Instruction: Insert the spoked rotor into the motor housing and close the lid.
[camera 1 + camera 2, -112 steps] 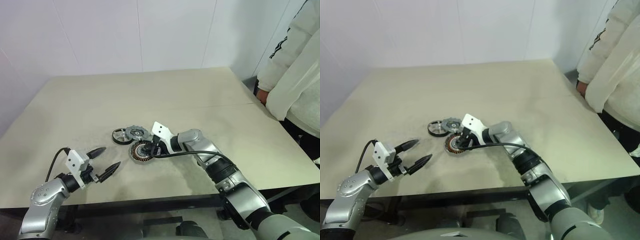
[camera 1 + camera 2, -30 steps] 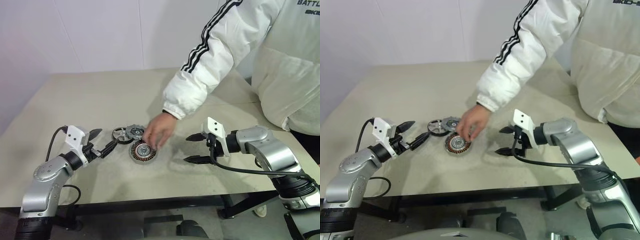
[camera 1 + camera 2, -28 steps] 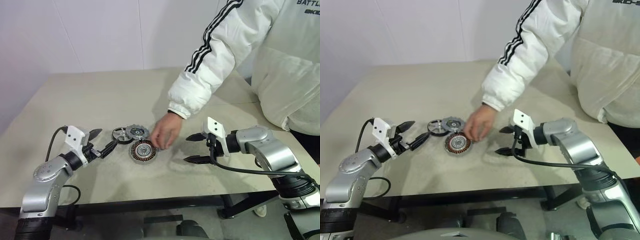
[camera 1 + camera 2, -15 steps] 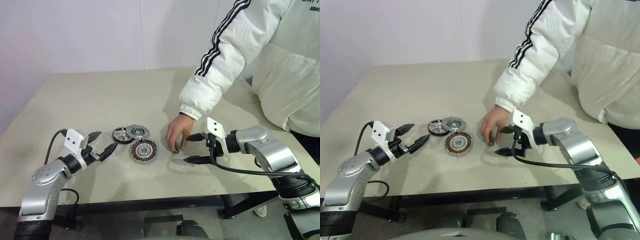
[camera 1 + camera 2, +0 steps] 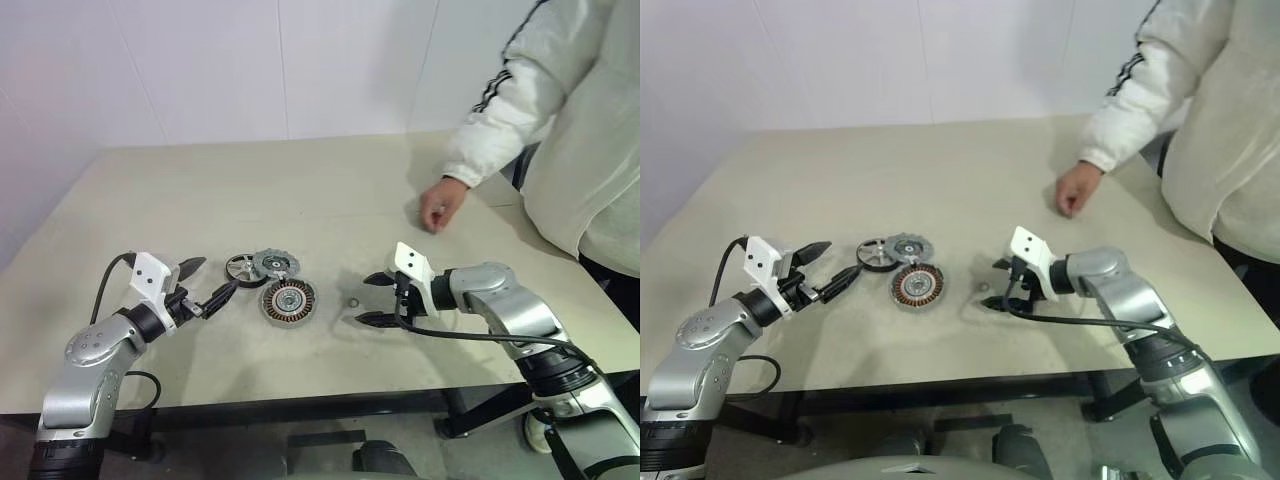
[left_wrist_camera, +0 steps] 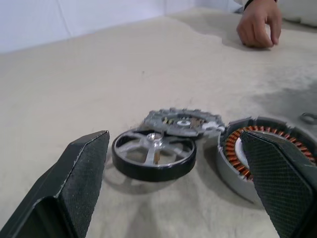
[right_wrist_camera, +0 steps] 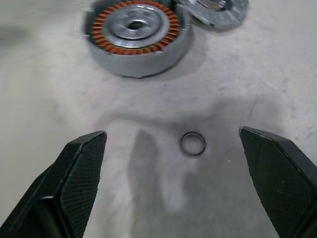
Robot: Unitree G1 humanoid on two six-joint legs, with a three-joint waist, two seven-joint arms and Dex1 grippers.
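On the beige table (image 5: 300, 190) before a white wall, the motor housing (image 5: 287, 301) lies flat with the spoked rotor (image 5: 242, 269) and the lid (image 5: 274, 264) just behind it, the lid's edge resting on the rotor. A small metal ring (image 7: 192, 143) lies to the housing's right, between it and the right gripper (image 5: 378, 300), whose fingers are spread apart. The left gripper (image 5: 205, 284), fingers also apart and empty, points at the rotor from the housing's left, and a person's hand (image 5: 436, 206) rests well beyond the housing.

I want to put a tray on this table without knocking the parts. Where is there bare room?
The far table behind the rotor and lid is bare, up to the wall. Crowded: the near middle, where rotor, lid and housing cluster between the open left gripper and right gripper, with a small ring beside it. A person's hand rests far right.
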